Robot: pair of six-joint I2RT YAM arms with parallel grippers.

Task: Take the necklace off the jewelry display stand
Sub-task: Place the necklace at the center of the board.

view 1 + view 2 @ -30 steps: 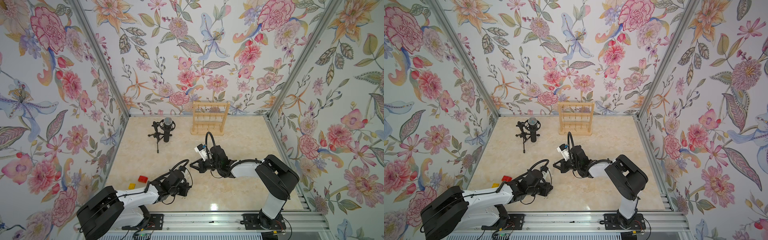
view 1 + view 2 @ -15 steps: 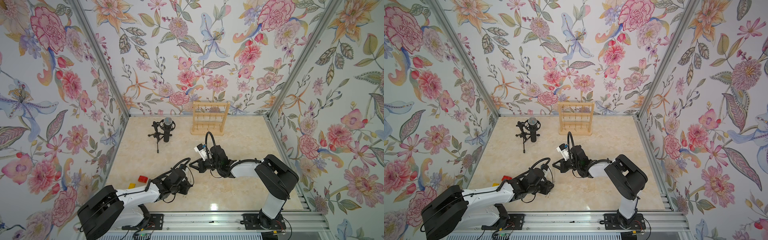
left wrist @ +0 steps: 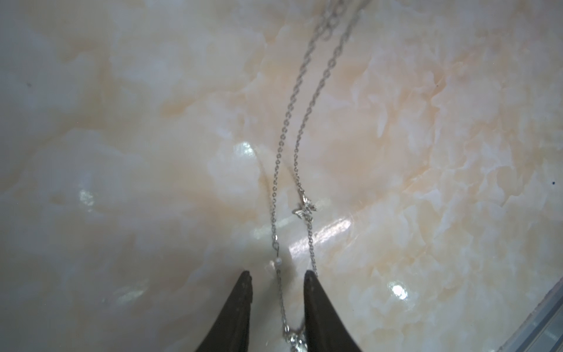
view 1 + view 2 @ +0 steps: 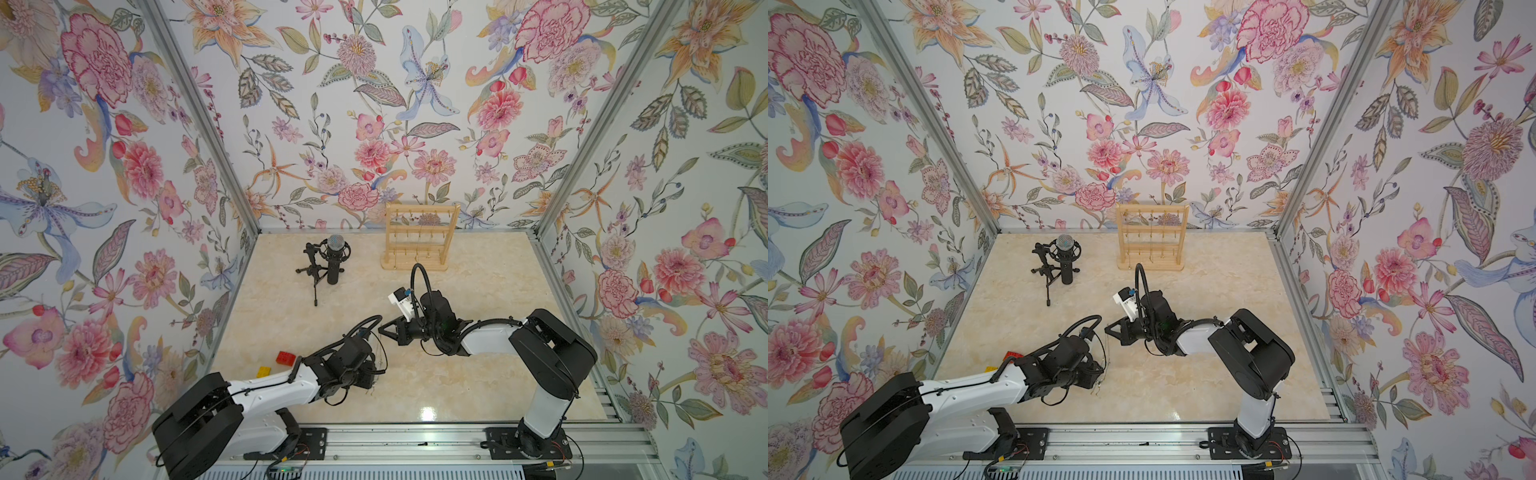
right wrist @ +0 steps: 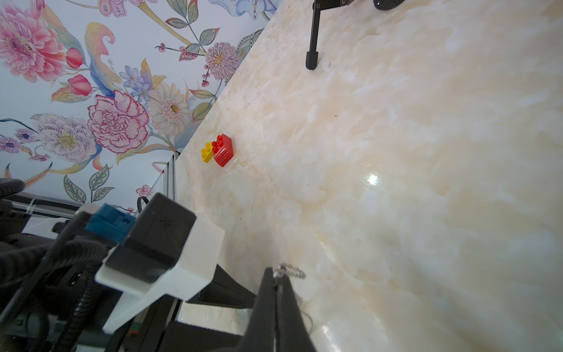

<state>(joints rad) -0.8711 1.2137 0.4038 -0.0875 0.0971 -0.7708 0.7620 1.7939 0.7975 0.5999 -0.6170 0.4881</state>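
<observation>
The necklace (image 3: 285, 131), a thin silver chain with a small charm (image 3: 305, 208), is off the jewelry display stand (image 4: 419, 239), which stands at the back of the table. My right gripper (image 5: 275, 271) is shut on one end of the chain (image 5: 292, 269), above the table in both top views (image 4: 381, 328) (image 4: 1106, 328). The chain hangs down as a faint line (image 4: 379, 353) to my left gripper (image 4: 374, 374). In the left wrist view the left gripper (image 3: 277, 272) is open, with one strand running loose between its fingers and the other beside one fingertip.
A black microphone on a tripod (image 4: 332, 259) stands left of the stand; one tripod leg (image 5: 312, 45) shows in the right wrist view. A red brick (image 4: 285, 357) and a yellow brick (image 4: 262, 371) lie near the left wall. Floral walls enclose three sides.
My left gripper's jaws have parted from shut to open around the chain. Both arms have hardly moved, and the right gripper keeps its hold.
</observation>
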